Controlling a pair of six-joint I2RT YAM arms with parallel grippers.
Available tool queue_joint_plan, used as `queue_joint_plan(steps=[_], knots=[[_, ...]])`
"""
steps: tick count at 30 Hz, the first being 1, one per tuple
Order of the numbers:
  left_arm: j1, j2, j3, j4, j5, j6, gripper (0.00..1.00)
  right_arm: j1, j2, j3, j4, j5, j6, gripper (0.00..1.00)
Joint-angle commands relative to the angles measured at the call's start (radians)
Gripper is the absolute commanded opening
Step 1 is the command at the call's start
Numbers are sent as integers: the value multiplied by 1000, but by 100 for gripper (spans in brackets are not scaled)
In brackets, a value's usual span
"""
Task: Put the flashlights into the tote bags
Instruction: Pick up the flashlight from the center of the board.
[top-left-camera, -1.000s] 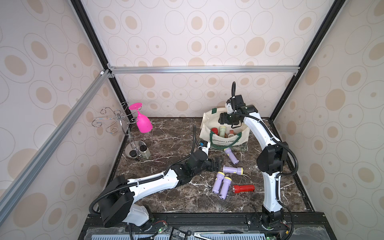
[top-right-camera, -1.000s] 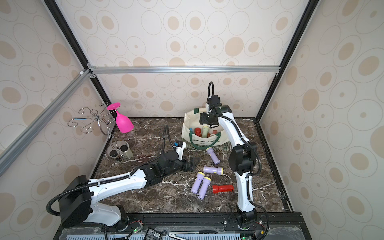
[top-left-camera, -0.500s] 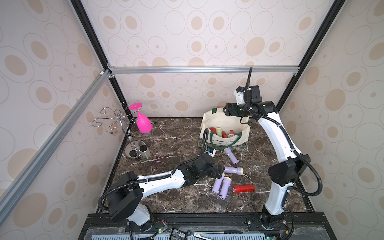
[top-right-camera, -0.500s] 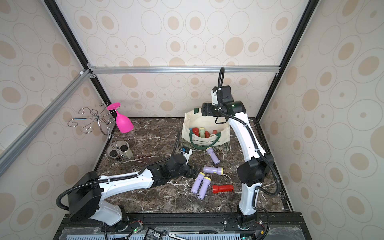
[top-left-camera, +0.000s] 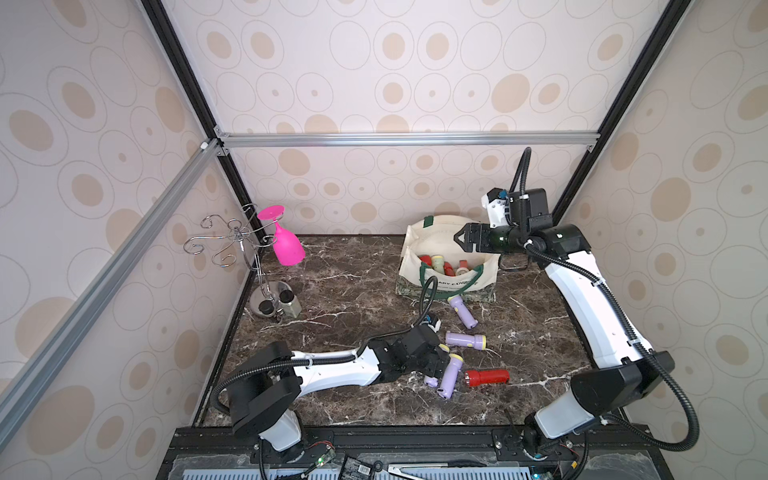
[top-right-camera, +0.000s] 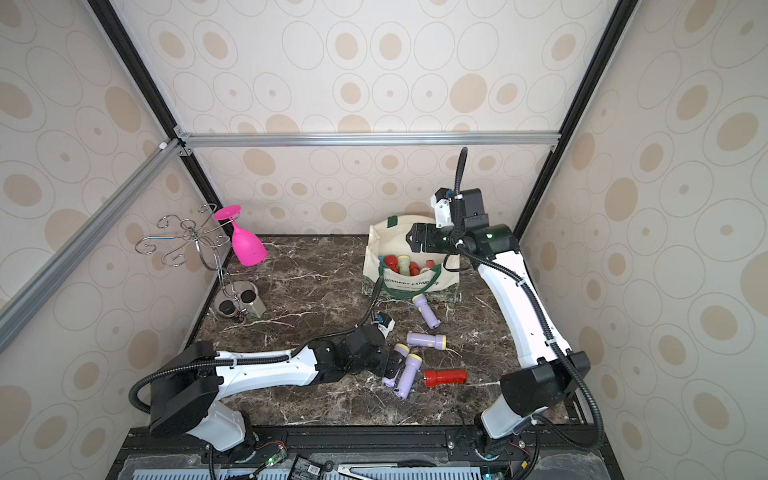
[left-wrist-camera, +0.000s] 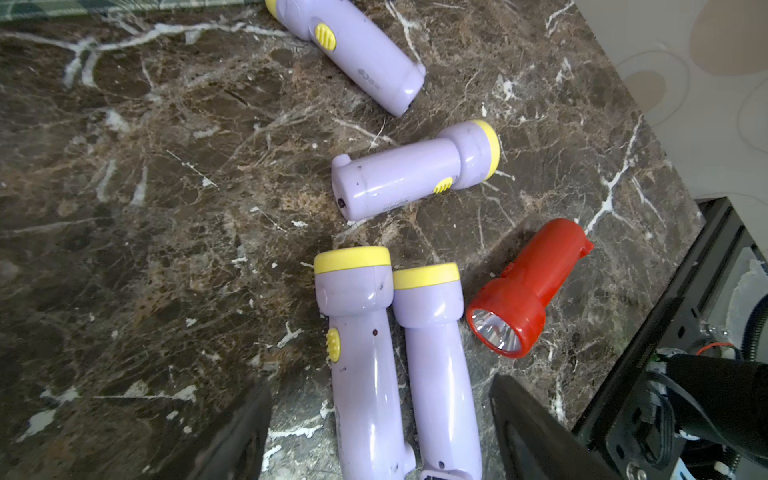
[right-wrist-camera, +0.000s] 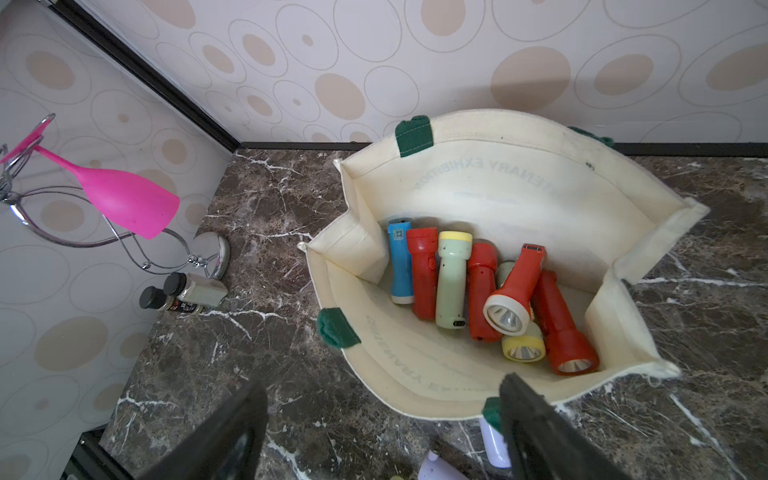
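Jaws apart, left gripper (left-wrist-camera: 378, 384) straddles two lilac flashlights (left-wrist-camera: 361, 365), likely lining up a pick; right gripper (right-wrist-camera: 382, 380) hangs empty and spread over the bag (right-wrist-camera: 519, 166).

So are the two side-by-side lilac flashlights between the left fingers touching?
Touching. The left wrist view shows the switch-up lilac flashlight and its lilac neighbour meeting at the heads, no gap between.

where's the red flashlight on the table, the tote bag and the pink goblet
red flashlight (top-left-camera: 487, 377): in a top view, middle of its body
tote bag (right-wrist-camera: 498, 195): right wrist view, bare inner wall
pink goblet (top-left-camera: 286, 248): in a top view, its bowl
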Motion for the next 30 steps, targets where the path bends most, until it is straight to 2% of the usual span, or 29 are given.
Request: queue_joint_plan(steps=[1,10,19,30], knots=[[-23,28,-1,-1,-13,1,81,4,-67,-63,0,-43,16,89],[-48,87,-15,17,-9,-19,75,4,-206,-259,-9,-66,20,89],[-60,118,15,-36,-73,12,66,4,-310,-421,-19,-92,30,89],[-79,161,21,-77,-120,9,60,5,-303,-413,-11,-92,41,89]])
